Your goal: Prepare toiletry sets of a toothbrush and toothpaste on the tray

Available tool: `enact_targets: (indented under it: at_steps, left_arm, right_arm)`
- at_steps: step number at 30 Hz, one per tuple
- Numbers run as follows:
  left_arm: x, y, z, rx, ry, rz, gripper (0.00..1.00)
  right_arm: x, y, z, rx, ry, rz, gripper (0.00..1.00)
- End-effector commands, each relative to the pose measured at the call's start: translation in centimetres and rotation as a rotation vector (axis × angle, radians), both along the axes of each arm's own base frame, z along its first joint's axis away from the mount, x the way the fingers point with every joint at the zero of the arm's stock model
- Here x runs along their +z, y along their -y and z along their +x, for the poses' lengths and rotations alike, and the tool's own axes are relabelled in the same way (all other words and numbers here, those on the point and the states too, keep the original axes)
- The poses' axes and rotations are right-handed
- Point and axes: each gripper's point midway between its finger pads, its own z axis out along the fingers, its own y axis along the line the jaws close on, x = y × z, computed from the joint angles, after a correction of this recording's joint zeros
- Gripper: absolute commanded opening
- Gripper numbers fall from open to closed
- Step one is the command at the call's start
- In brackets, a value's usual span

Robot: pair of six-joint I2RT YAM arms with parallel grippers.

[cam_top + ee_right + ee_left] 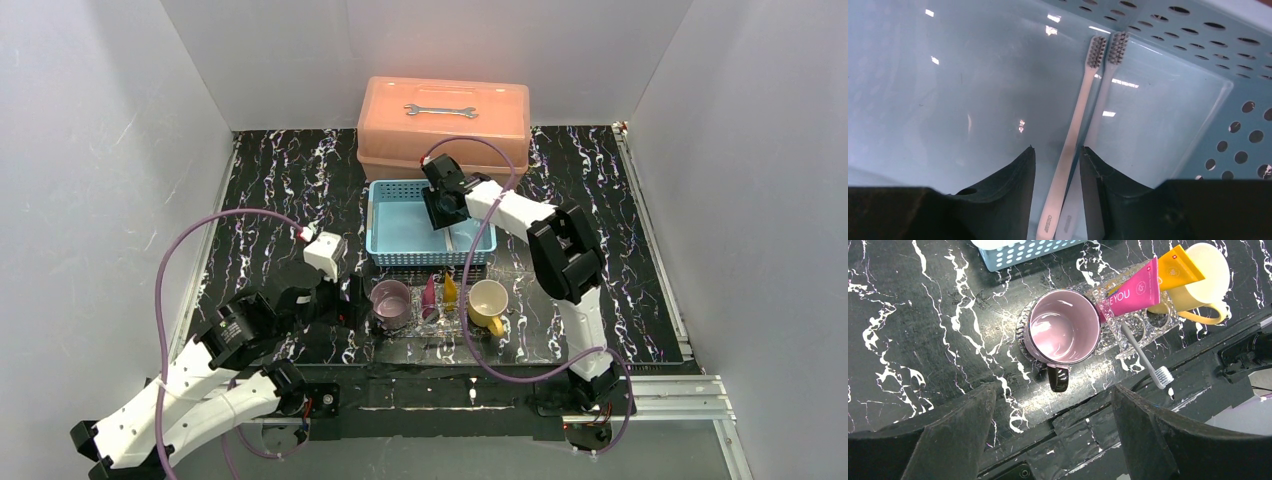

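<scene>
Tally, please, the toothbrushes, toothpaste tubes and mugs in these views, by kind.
Toothbrushes: 3 (two in the basket, one on the tray)
Toothpaste tubes: 2 (pink, yellow)
Mugs: 2 (purple, yellow)
Total: 7

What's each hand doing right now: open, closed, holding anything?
Left hand: open, empty.
Right hand: narrowed around a toothbrush in the basket; whether it grips cannot be told.
</scene>
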Motion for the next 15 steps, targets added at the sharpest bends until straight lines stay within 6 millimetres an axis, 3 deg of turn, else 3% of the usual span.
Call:
enact_targets:
  at_steps: [1,15]
  left_arm:
    - [-1.2,-0.7,-0.2,-0.002,-0.017,0.049,0.84]
    - [-1.1,-0.9,-0.1,0.0,-0.001,0.055,0.85]
  right_arm:
    - [0.5,-0.4,1.2,0.005,0.013,0.011,0.45]
    - [-2.1,-0.1,1.2,0.0,-0.037,-0.004,0.45]
